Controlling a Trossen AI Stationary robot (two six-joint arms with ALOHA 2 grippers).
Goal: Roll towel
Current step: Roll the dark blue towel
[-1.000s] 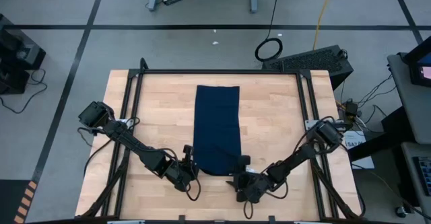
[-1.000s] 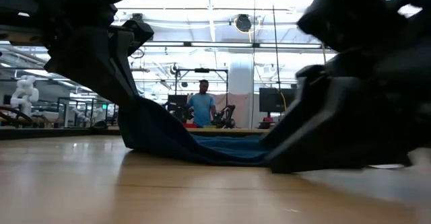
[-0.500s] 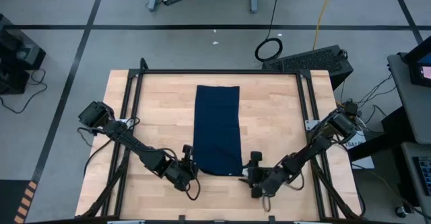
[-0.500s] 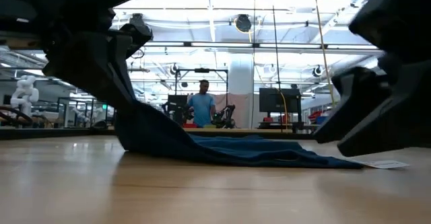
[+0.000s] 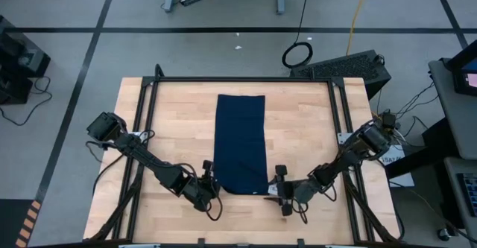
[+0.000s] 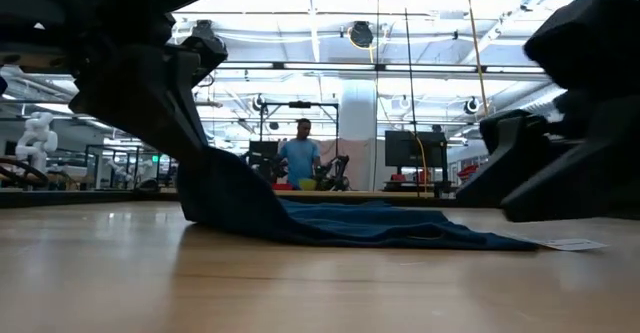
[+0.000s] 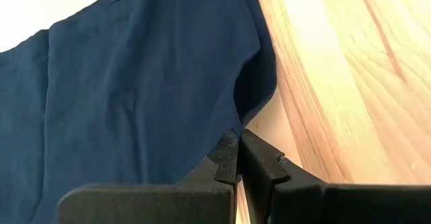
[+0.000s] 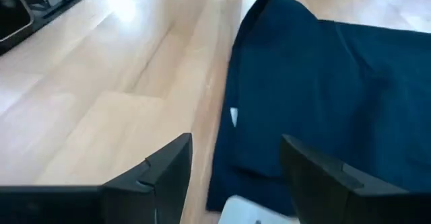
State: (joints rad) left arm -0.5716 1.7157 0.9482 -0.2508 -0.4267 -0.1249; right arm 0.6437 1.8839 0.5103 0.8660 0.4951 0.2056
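The dark navy towel [image 5: 240, 144] lies as a long strip down the table's middle, flat except at its near left corner. My left gripper [image 5: 211, 182] is at that corner and shut on it; it also shows in the left wrist view [image 7: 237, 135]. My right gripper [image 5: 281, 188] is open and empty, low over the table just right of the towel's near right corner. In its wrist view [image 8: 232, 153] the towel [image 8: 316, 83] lies ahead of the fingers. A small white tag [image 6: 570, 244] lies on the table at the near right corner. My left gripper pinches the towel's near left corner [image 7: 237, 120] between its two fingertips; one layer or several, I cannot tell. The corner [image 6: 190, 158] is lifted off the table. The cloth slopes slack from it down to the rest of the towel [image 6: 400, 228] lying on the table.
Bare wooden tabletop [image 5: 164, 129] lies on both sides of the towel. A dark frame rail [image 5: 238, 80] runs along the far edge. A person [image 6: 300, 158] stands far behind the table in the room.
My right gripper has moved away from the towel's near right corner and drawn back toward the table's right edge. That corner now lies flat on the table. My left gripper has kept the near left corner raised.
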